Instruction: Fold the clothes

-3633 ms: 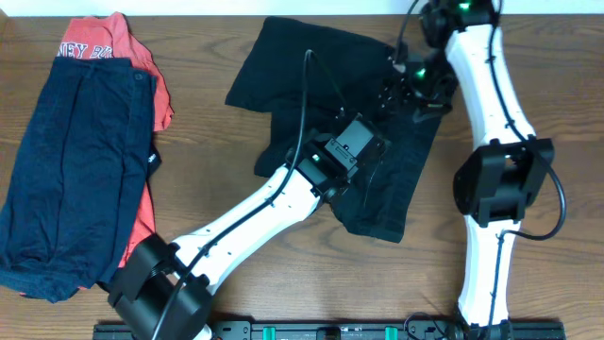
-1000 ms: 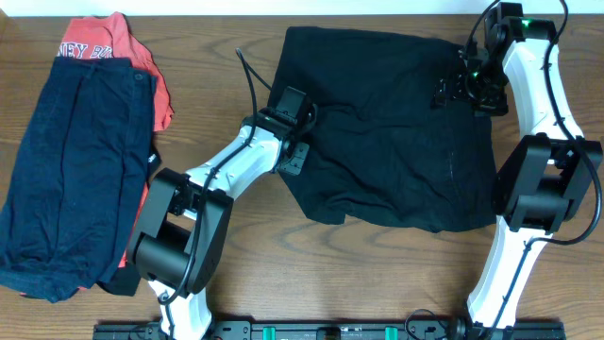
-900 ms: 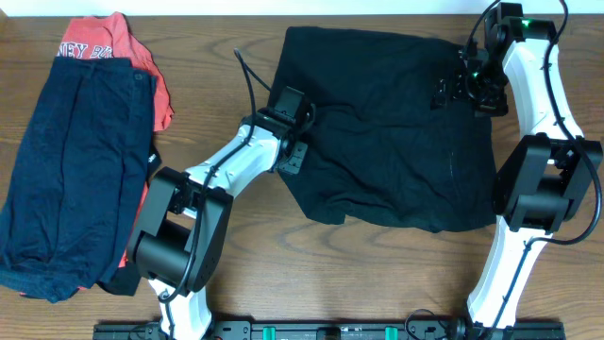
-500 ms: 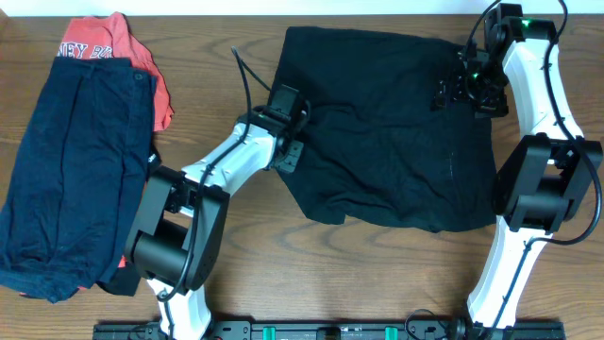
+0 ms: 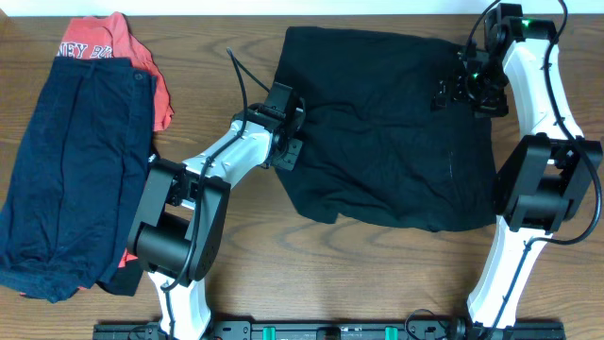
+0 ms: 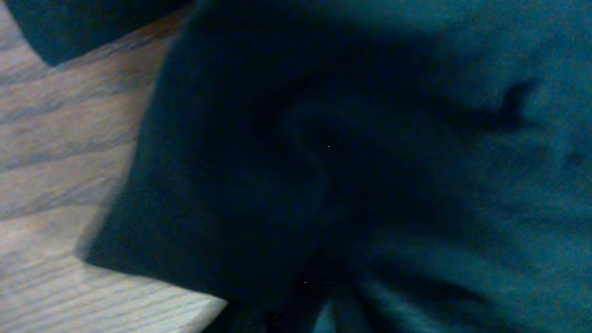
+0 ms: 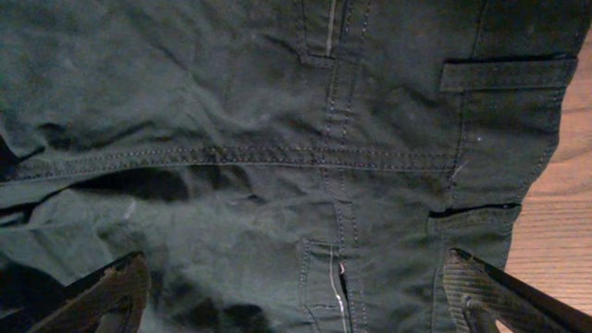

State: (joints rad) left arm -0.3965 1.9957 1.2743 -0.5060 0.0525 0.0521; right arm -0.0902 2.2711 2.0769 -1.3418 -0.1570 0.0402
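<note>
Lying spread across the upper centre, the shorts (image 5: 396,142) run long axis left to right. Left gripper (image 5: 291,132) meets their left edge, state not discernible. Right gripper (image 5: 453,92), fingers spread wide, hovers over their upper-right corner.

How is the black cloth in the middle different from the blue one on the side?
The black cloth is spread out wide and wrinkly, while the blue cloth lies in a long, narrow strip. The black cloth sits right on the table, but the blue cloth lies on top of a red shirt. Both are dark and lie flat.
</note>
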